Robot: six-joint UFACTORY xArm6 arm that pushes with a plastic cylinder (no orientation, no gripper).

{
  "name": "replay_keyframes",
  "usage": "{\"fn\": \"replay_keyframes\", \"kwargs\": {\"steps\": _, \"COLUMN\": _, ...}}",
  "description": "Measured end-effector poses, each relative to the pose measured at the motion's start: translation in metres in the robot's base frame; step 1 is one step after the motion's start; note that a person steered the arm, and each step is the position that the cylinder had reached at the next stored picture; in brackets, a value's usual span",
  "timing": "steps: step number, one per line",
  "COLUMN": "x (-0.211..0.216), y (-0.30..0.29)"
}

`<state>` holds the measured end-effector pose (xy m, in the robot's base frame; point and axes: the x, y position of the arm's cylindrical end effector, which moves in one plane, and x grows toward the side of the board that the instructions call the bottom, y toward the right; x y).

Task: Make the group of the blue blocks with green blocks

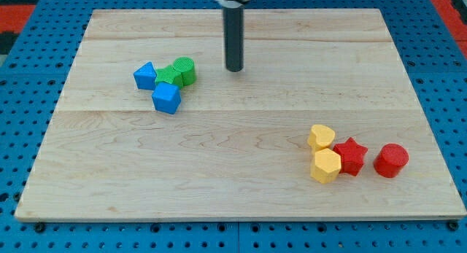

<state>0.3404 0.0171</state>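
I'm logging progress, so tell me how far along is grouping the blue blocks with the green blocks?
Looks essentially done: the two blue blocks sit bunched against the two green blocks in one cluster at the view's upper left. In hand: nothing; my tip stands apart, just right of the cluster, touching no block. Left: little, perhaps only backing off. The yellow and red blocks sit separately at the lower right.

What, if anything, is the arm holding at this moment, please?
Nothing is held: my tip stands free on the board, to the view's right of the green cylinder, touching no block.
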Motion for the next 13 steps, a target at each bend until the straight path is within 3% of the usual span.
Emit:
{"fn": "replay_keyframes", "kwargs": {"steps": 1, "x": -0.019, "y": 0.015}}
{"fn": "replay_keyframes", "kwargs": {"steps": 2, "x": 0.016, "y": 0.013}}
{"fn": "replay_keyframes", "kwargs": {"steps": 5, "x": 0.133, "y": -0.14}}
{"fn": "replay_keyframes", "kwargs": {"steps": 6, "x": 0.105, "y": -0.171}}
{"fn": "replay_keyframes", "kwargs": {"steps": 8, "x": 0.074, "y": -0.17}}
{"fn": "replay_keyframes", "kwargs": {"steps": 11, "x": 0.024, "y": -0.099}}
{"fn": "replay_keyframes", "kwargs": {"steps": 12, "x": -0.003, "y": -0.125}}
{"fn": "replay_keyframes", "kwargs": {"steps": 13, "x": -0.04, "y": -0.103}}
